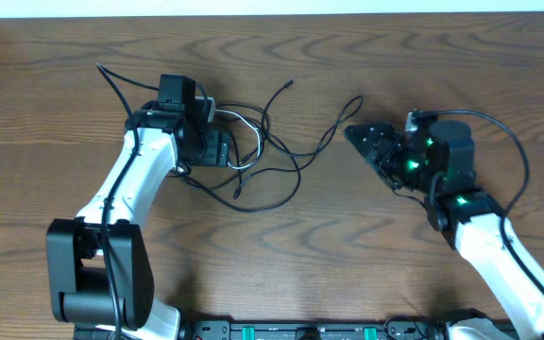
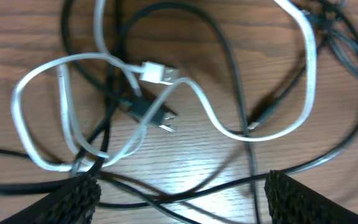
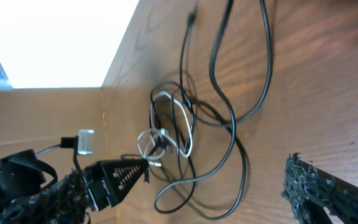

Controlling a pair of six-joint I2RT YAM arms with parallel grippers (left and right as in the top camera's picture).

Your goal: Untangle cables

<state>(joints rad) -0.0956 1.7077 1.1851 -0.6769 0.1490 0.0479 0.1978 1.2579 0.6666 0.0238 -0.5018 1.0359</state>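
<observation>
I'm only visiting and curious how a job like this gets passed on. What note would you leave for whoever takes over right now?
Left gripper: open, close over the tangle, holding nothing.
Right gripper: open, empty, just right of the cables, apparently clear of them.
Cables: the white cable and the black cables lie looped through each other on the wooden table, left of centre.
Done: nothing separated yet.
Left: work the white cable free of the black ones and lay each apart.

The worktop (image 1: 348, 255) is brown wood with a strong grain. A loose tangle of thin cables (image 1: 253, 151) lies on it left of centre: a white cord (image 2: 306, 37) looped through several black cords (image 2: 232, 68), its white plug (image 2: 157, 73) lying among them.
</observation>
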